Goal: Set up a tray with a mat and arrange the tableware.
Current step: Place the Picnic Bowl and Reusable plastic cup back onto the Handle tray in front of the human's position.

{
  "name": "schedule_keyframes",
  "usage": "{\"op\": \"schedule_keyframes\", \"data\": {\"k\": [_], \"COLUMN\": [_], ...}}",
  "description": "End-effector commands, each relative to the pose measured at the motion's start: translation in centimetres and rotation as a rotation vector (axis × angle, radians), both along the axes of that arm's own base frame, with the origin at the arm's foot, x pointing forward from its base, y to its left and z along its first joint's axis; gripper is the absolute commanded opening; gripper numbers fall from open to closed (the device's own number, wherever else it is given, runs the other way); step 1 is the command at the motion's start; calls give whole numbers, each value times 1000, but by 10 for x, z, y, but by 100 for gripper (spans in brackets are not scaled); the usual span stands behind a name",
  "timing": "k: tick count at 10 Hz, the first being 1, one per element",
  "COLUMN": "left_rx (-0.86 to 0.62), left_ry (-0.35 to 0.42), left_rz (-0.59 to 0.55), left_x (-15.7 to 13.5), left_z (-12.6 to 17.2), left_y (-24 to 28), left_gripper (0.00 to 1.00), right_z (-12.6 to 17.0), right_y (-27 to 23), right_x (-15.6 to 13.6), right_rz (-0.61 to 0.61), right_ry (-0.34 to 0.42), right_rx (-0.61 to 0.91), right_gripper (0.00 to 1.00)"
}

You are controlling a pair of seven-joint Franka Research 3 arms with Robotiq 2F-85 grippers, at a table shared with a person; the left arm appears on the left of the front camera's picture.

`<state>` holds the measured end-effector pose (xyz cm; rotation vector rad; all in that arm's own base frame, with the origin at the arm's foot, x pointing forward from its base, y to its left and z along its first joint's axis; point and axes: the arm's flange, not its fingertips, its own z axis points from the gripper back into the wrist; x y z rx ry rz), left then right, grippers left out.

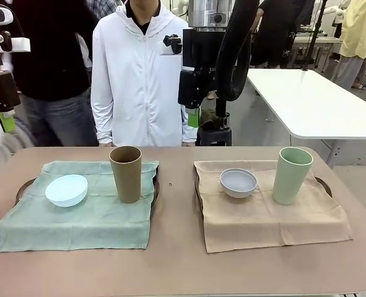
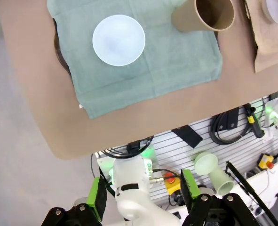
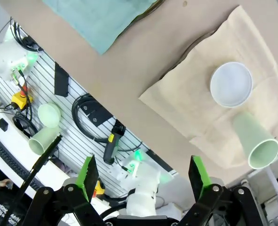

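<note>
Both place settings look laid, so you're at the closing step, I'd say. Take the rectangular brown table (image 1: 176,260) as your landmark. On its left half the green cloth mat (image 1: 77,219) covers a dark tray, carrying the light blue round bowl (image 1: 66,190) and, beside it toward the table's middle, the tall tan-brown cup (image 1: 126,173), upright. On the right half, the beige cloth mat (image 1: 266,216) bears the greyish-white bowl (image 1: 238,182) and the pale green cup (image 1: 291,175).

Your left gripper (image 2: 141,197) hangs high above the table, jaws wide, holding nothing; the right gripper (image 3: 143,181) likewise, fully spread and empty.

Next move, if any: straighten the mats, otherwise retreat clear.
</note>
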<state>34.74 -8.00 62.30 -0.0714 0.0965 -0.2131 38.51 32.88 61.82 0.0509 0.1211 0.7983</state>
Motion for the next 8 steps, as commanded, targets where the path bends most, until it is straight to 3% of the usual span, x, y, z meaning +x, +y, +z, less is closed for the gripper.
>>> {"op": "schedule_keyframes", "data": {"k": [1,8], "left_rx": [0,0], "left_ry": [-3,-3], "left_rz": [-1,-1], "left_x": [0,0], "left_z": [-2,-2], "left_y": [0,0], "left_gripper": [83,83], "right_z": [0,0], "right_y": [-1,-1], "right_x": [-2,-2], "right_rz": [-5,-5], "right_ry": [5,5], "right_rx": [16,16], "right_gripper": [100,100]}}
